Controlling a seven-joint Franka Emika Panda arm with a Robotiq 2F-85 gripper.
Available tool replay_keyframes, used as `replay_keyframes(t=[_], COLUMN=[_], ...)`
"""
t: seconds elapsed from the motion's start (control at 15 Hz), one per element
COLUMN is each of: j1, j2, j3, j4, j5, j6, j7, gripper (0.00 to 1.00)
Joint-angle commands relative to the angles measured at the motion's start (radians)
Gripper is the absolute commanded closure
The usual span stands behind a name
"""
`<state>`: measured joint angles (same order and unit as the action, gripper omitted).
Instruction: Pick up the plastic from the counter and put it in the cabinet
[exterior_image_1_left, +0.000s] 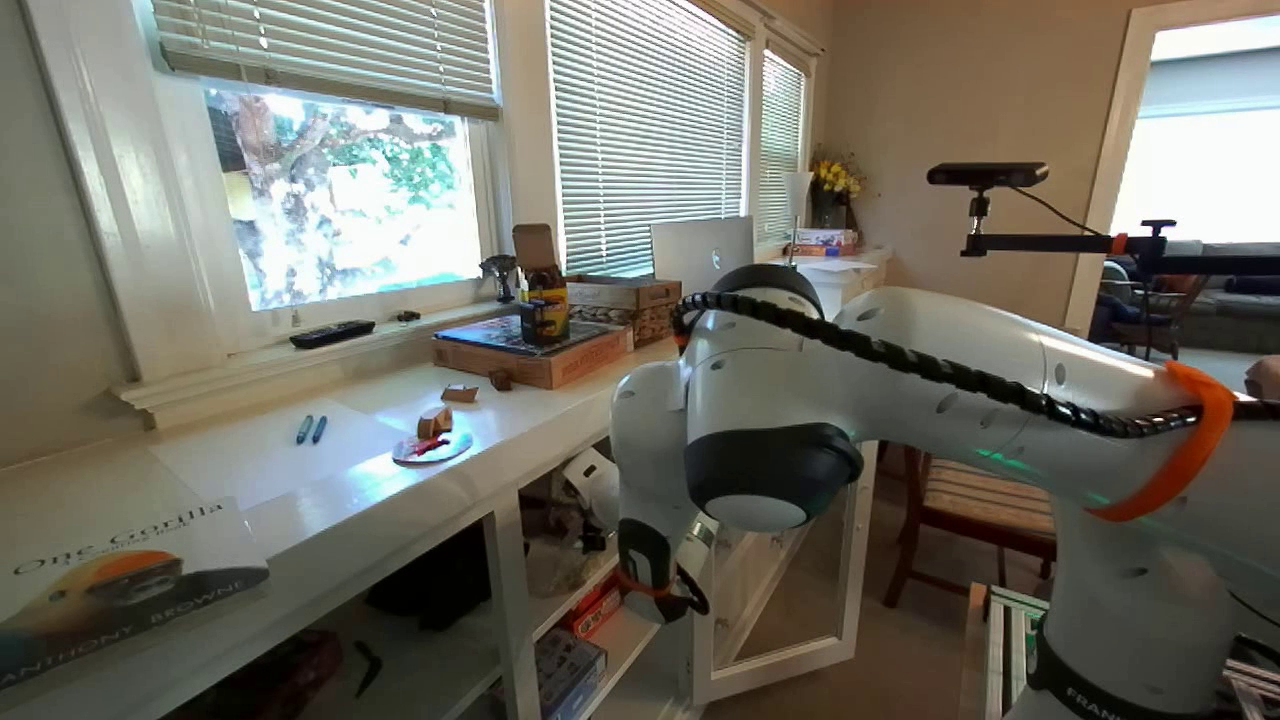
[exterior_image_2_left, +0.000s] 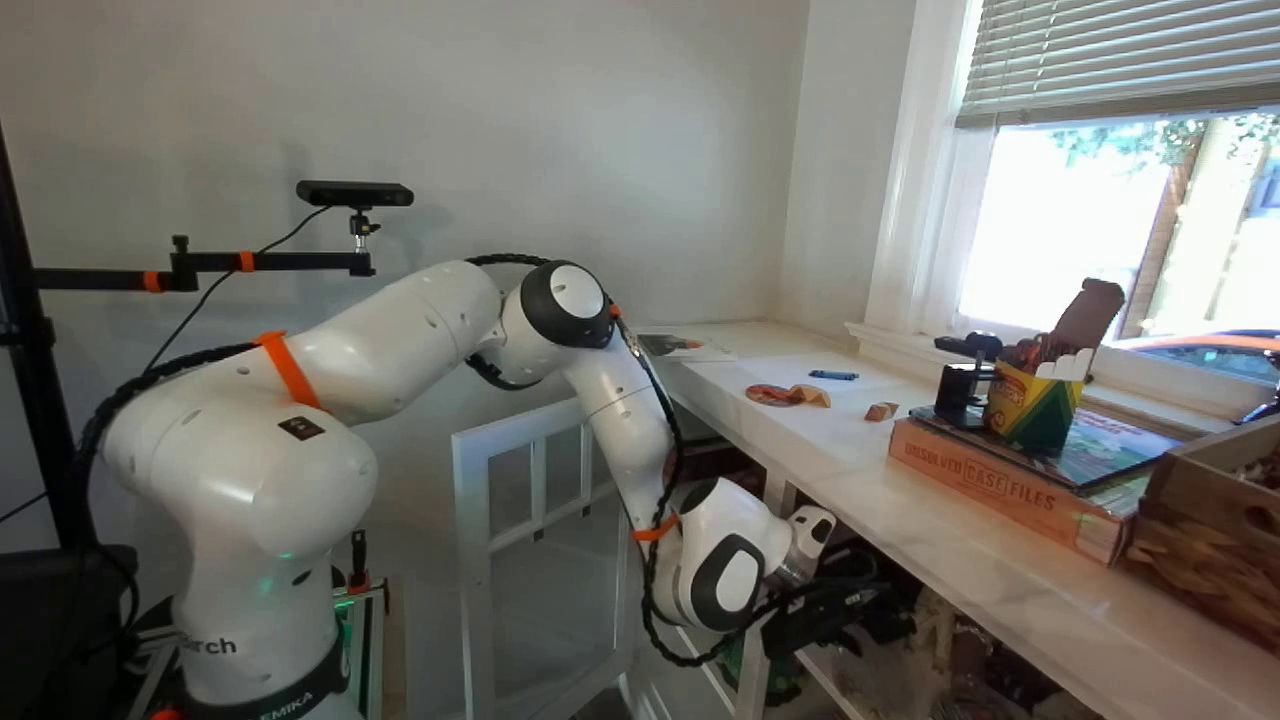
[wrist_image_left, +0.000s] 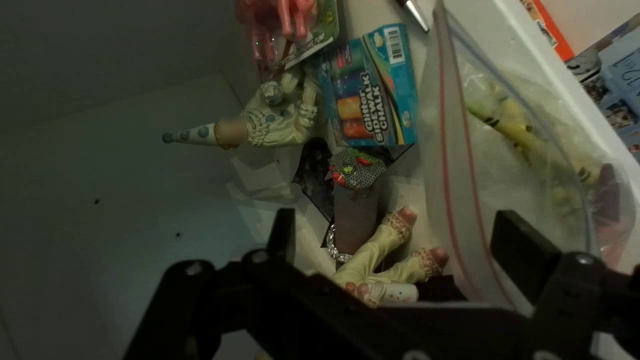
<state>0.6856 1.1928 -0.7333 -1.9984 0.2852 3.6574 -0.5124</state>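
My gripper (wrist_image_left: 397, 230) is open inside the cabinet, with its two black fingers wide apart in the wrist view. A clear plastic zip bag (wrist_image_left: 510, 175) with a red-striped seal and yellow contents lies on the shelf. Part of its seal edge shows between the fingers, and the right finger overlaps it in the picture. No grip on it shows. In an exterior view the gripper (exterior_image_2_left: 835, 610) reaches in below the counter (exterior_image_2_left: 850, 450). The cabinet (exterior_image_1_left: 512, 570) is below the counter, and its glass door (exterior_image_1_left: 775, 670) stands open. No plastic bag shows on the counter.
Figurines (wrist_image_left: 272, 122), figurine legs (wrist_image_left: 370, 252) and a sidewalk chalk pack (wrist_image_left: 370, 90) crowd the shelf. On the counter are a shiny disc (exterior_image_1_left: 450, 450), pens (exterior_image_1_left: 312, 430), a book (exterior_image_1_left: 130, 590), an orange box (exterior_image_2_left: 990, 480) and a wooden crate (exterior_image_2_left: 1210, 500).
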Motion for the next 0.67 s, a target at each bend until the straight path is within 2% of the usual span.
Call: replay_keyframes(t=[0.0,0.33,0.6], j1=[0.061,0.136,0.163], j2=[-0.039,-0.047,-0.090], j3=[-0.032,-0.097,-0.122], j4=[-0.055,-0.091,-0.117], j5=[-0.019,-0.053,-0.122], j6=[-0.084,-0.196,-0.291], j7=[0.022,0.057,0.127], gripper=[0.00,0.00,0.00])
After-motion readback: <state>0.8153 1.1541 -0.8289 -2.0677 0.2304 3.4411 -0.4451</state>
